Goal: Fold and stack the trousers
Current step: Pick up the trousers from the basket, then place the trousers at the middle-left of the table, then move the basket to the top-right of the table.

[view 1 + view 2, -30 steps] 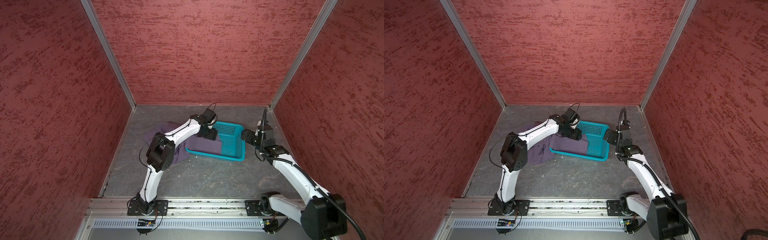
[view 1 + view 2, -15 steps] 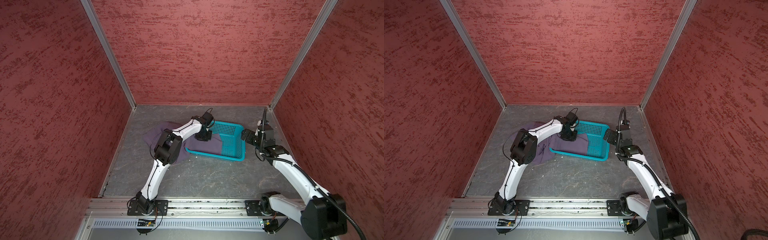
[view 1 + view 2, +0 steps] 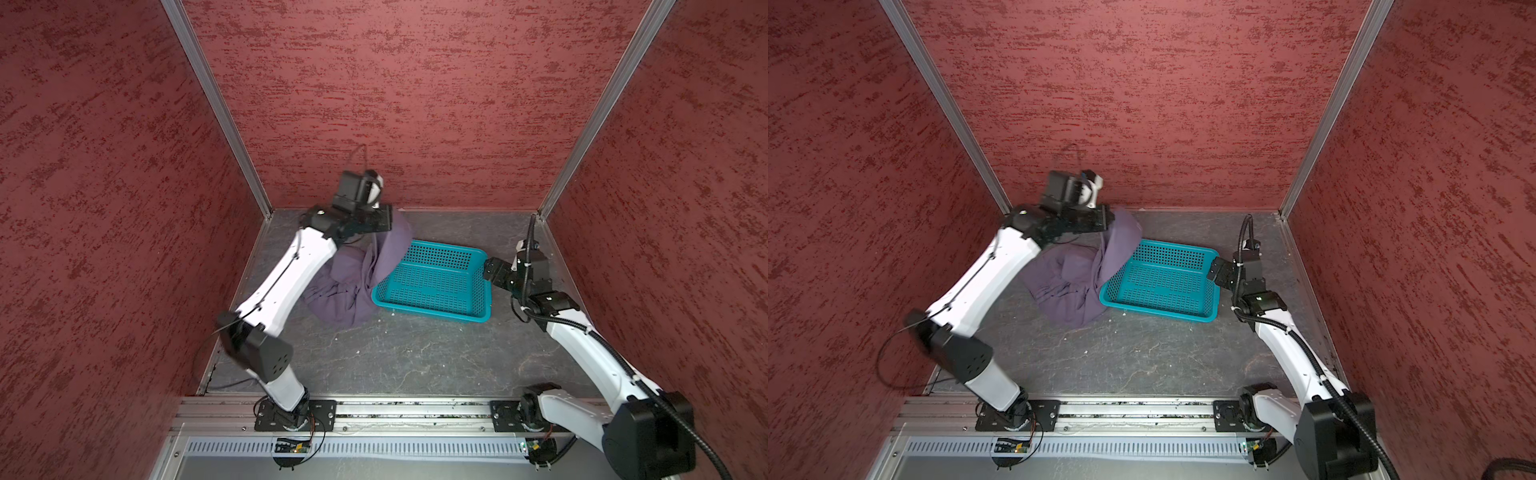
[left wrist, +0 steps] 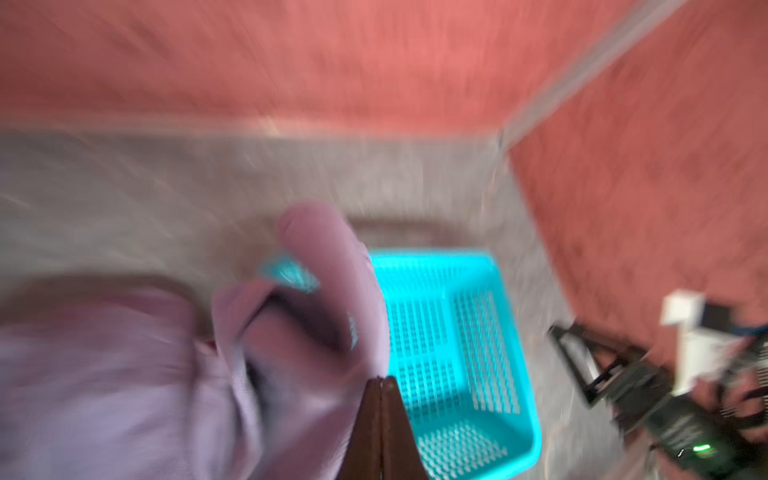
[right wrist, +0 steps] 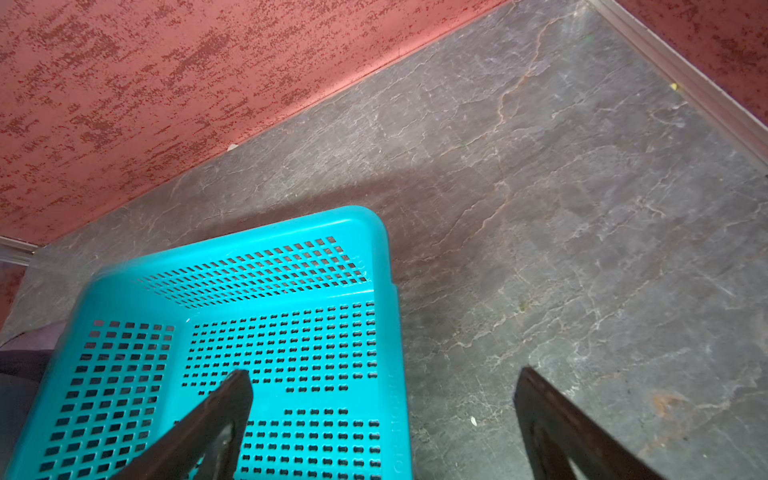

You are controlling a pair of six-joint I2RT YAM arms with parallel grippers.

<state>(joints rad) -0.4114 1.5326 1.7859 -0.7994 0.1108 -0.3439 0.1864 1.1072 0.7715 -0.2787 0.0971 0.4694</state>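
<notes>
Pinching trousers (image 3: 345, 286) aloft beside teal basket (image 3: 432, 312), left claw (image 4: 380, 386) clamped; right claw (image 5: 384, 376) wide, straddling its rim.

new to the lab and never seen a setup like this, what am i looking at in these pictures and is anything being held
These are two white robot arms bolted to a rail at the near edge of a grey surface, boxed in by red walls. Two pictures look down from overhead, side by side, showing nearly the same scene. The other two come from a camera on each arm's wrist, looking along its fingers. On the surface are purple trousers and a teal mesh basket. The left end effector is shut on a fold of the trousers, holding it up; the rest lies heaped beside the basket. That wrist picture is blurred. The right end effector is open, its fingers either side of the basket's edge, gripping nothing.
</notes>
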